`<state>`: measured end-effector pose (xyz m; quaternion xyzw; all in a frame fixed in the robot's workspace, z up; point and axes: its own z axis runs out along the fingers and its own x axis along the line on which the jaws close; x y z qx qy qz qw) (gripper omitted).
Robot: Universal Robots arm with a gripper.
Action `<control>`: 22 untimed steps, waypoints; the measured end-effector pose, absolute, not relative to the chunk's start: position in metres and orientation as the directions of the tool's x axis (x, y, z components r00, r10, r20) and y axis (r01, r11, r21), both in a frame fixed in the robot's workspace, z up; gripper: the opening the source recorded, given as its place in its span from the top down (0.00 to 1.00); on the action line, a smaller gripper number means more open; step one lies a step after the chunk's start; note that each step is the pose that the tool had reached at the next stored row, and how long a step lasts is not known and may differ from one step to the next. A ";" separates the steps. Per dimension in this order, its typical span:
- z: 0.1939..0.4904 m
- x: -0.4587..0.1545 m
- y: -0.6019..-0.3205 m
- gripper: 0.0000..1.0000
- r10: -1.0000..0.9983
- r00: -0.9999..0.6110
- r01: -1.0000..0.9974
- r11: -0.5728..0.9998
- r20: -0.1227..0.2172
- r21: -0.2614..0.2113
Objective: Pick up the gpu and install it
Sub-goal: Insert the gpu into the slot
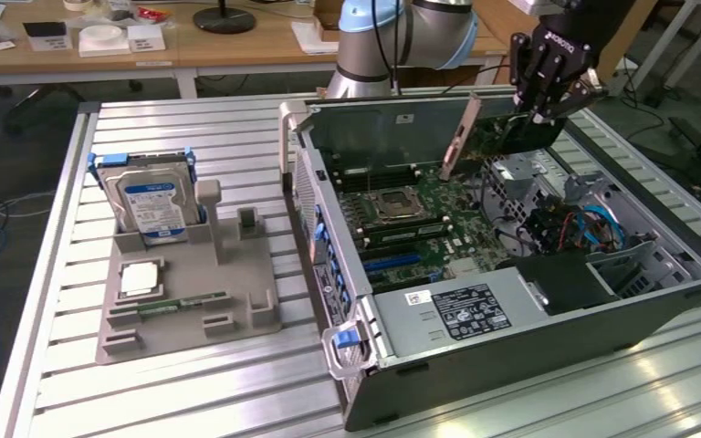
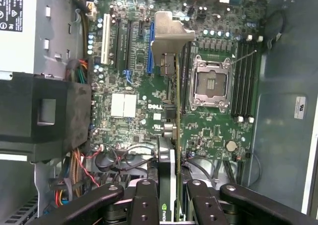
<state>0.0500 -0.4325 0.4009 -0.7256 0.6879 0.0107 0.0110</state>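
The gpu [image 1: 531, 135] hangs as a dark card under my gripper [image 1: 543, 109], above the back right part of the open computer case [image 1: 496, 365]. The wrist view looks along the card's thin upper edge [image 2: 177, 135], with its metal bracket [image 2: 171, 34] at the far end. My gripper [image 2: 174, 197] is shut on the gpu, one black finger [image 2: 146, 195] on each side of it. The card sits over the green motherboard [image 2: 208, 130], between a blue slot [image 2: 149, 46] and the empty CPU socket [image 2: 212, 83]. Whether it touches a slot I cannot tell.
Beside the case, on the exterior view's left, a grey holder [image 1: 180, 301] carries a silver hard drive with a blue label [image 1: 150, 201], a square chip [image 1: 141, 278] and a green RAM stick [image 1: 186, 304]. A power supply [image 1: 460, 310] and cables [image 1: 576, 224] crowd the case's near side.
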 end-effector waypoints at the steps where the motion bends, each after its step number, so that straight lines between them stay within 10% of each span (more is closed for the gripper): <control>1: 0.400 0.050 -0.433 0.74 -0.998 0.052 -0.999 -0.052 -0.031 -0.002; 22: 0.395 0.016 -0.434 0.74 -0.999 0.026 -1.000 -0.026 -0.032 -0.002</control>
